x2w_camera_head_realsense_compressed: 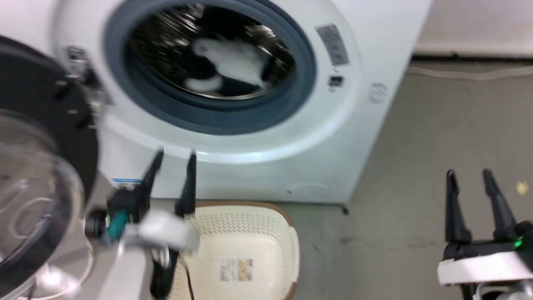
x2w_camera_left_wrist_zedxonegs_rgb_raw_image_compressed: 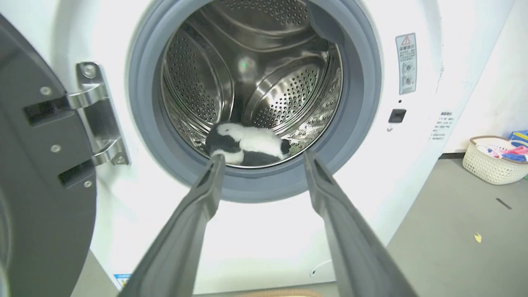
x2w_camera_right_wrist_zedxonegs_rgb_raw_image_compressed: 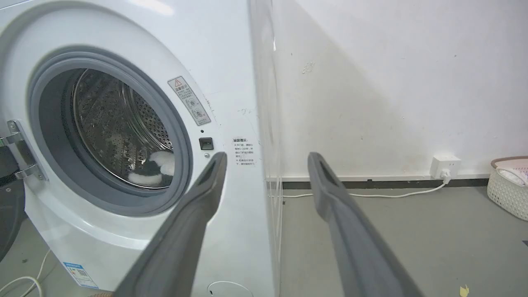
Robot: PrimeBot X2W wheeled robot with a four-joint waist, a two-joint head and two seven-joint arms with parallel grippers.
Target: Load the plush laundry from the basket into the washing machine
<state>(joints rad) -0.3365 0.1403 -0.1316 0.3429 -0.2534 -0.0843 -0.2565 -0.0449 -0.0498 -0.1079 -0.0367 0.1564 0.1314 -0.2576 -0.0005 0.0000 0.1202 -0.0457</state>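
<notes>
Toy spot: toy (x2w_camera_left_wrist_zedxonegs_rgb_raw_image_compressed: 247, 144) is inside the washer (x2w_camera_left_wrist_zedxonegs_rgb_raw_image_compressed: 255, 243), low on the floor of the steel drum (x2w_camera_left_wrist_zedxonegs_rgb_raw_image_compressed: 288, 95), near the front, just behind the grey seal (x2w_camera_left_wrist_zedxonegs_rgb_raw_image_compressed: 354, 103).
Toy axis: long axis runs side to side across the drum in left wrist view, approx parallel to the washer front, lying flat, not upright.
Toy ends: black patch at each end, white fluff btwn; can't tell which end is the head. Head view is blurred, so no help there.
Left gripper (x2w_camera_head_realsense_compressed: 175, 155): released, fingers spread w/ nothing btwn them; in front of the washer, below the opening, tips aimed at the drum mouth, above the basket's back rim.
Right gripper (x2w_camera_head_realsense_compressed: 468, 172): released too, holding nothing; over bare floor (x2w_camera_head_realsense_compressed: 408, 216), well right of the washer, pointing past its right front corner.
Basket (x2w_camera_head_realsense_compressed: 287, 250): on the floor just in front of the washer; only a label on its bottom.
Door (x2w_camera_head_realsense_compressed: 41, 125): swung wide open to the left, on its hinge.
Second basket (x2w_camera_left_wrist_zedxonegs_rgb_raw_image_compressed: 491, 169): by the wall, well apart, w/ coloured items inside.
</notes>
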